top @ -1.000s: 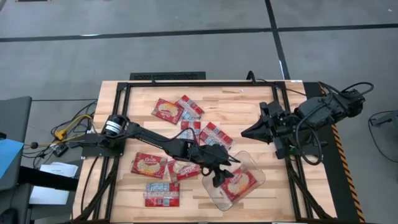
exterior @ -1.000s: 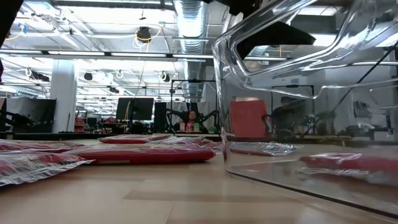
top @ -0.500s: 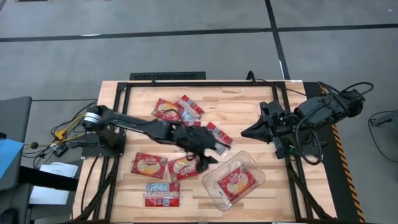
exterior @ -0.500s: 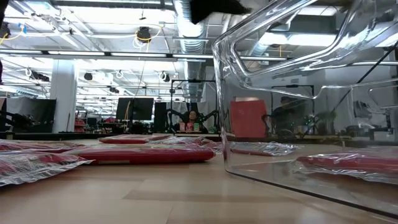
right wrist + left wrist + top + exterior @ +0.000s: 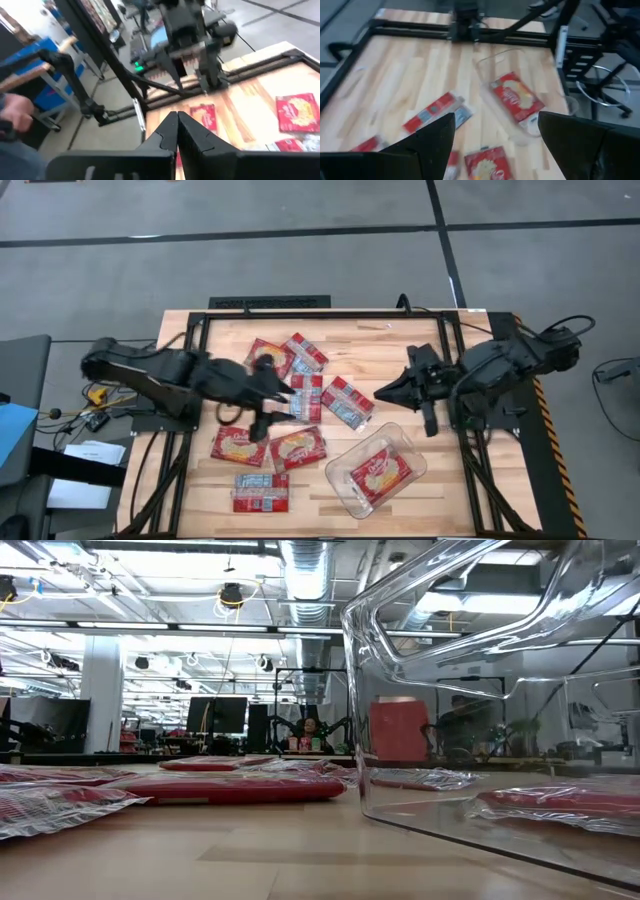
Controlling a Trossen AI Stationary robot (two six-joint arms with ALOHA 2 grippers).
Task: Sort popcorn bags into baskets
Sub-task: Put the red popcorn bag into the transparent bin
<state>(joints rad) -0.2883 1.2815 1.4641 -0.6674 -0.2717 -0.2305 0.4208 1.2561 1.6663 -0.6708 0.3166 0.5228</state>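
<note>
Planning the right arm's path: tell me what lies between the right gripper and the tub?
In the high view, only bare table separates the right gripper from the clear tub; the nearest packet lies just beside the gripper.

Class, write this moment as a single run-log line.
left gripper: open, empty, over loose flat red popcorn bags | right gripper: shut, over right half of table | clear plastic rectangular tub: holds one bag

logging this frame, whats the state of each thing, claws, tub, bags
left claw: open, empty, above the loose bags
right claw: shut, empty, at the table's right side
clear tub: upright, on the table, one bag inside
bag in tub: lying flat, picture side up
loose popcorn bags: eight or so, flat on the table, outside the tub
</note>
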